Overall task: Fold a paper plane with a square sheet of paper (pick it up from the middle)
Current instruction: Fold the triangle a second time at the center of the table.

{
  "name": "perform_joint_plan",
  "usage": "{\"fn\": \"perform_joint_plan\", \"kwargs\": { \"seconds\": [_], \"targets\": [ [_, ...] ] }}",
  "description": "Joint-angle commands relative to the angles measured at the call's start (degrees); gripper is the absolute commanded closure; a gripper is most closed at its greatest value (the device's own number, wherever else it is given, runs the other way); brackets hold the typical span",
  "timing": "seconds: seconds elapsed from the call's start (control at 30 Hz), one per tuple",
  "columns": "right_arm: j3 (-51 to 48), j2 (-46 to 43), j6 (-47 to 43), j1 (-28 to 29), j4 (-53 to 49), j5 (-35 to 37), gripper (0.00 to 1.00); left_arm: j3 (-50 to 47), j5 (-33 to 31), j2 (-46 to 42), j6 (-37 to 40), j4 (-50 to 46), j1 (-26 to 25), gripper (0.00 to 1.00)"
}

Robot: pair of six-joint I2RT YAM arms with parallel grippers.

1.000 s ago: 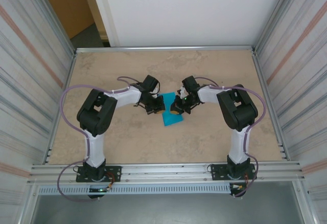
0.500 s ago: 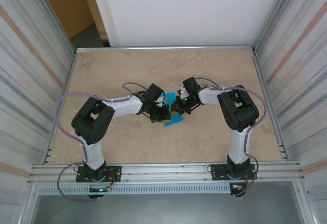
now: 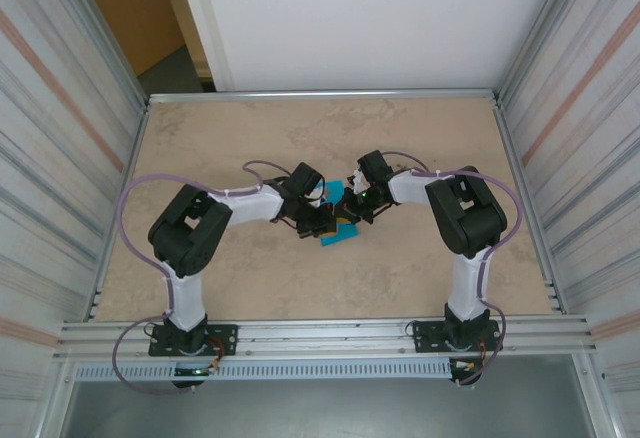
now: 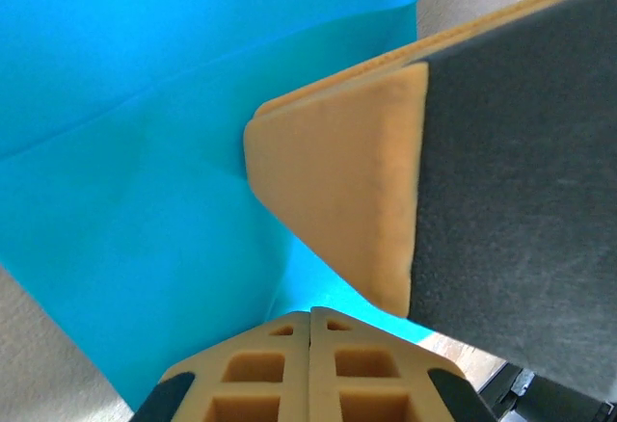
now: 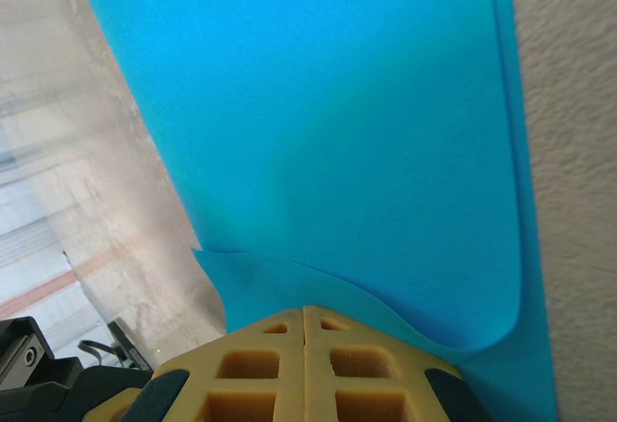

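Lying at the middle of the table point(image 3: 400, 148), the sheet of paper point(image 3: 341, 235) is mostly covered from above: slivers of teal peek out at 12 and 6 o'clock from under the two grippers.

The left gripper point(image 4: 310, 330) comes in from 9 o'clock with its jaws closed tight, tips down on the sheet. The right gripper point(image 5: 306, 321) comes in from 3 o'clock, jaws closed too, with the near edge of the paper curling up against its tips. I cannot tell whether either one has any paper nipped.

A second ago the left gripper sat at the sheet's 9 o'clock edge and most of the teal showed. It has since swept toward 5 o'clock across the paper and now sits close against the right gripper, which has hardly moved. That looks like a flap being pushed over and pressed flat while the right side pins the sheet. Folding seems early, with no dart shape yet.

Count: one sheet, one faint crease across it in the left wrist view, two grippers.
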Motion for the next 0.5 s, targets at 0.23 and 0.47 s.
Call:
{"fn": "perform_joint_plan", "kwargs": {
  "seconds": [0.23, 0.47],
  "targets": [
    [-4.1, 4.3, 0.1, -1.1, -7.2, 9.2, 1.00, -1.3, -0.5, 1.2, -0.2, -0.4, 0.2, 1.00],
    [-4.4, 4.5, 0.1, -1.5, -7.2, 9.3, 1.00, -5.8, 1.0, 0.3, -1.6, 3.4, 0.8, 1.00]
  ]
}}
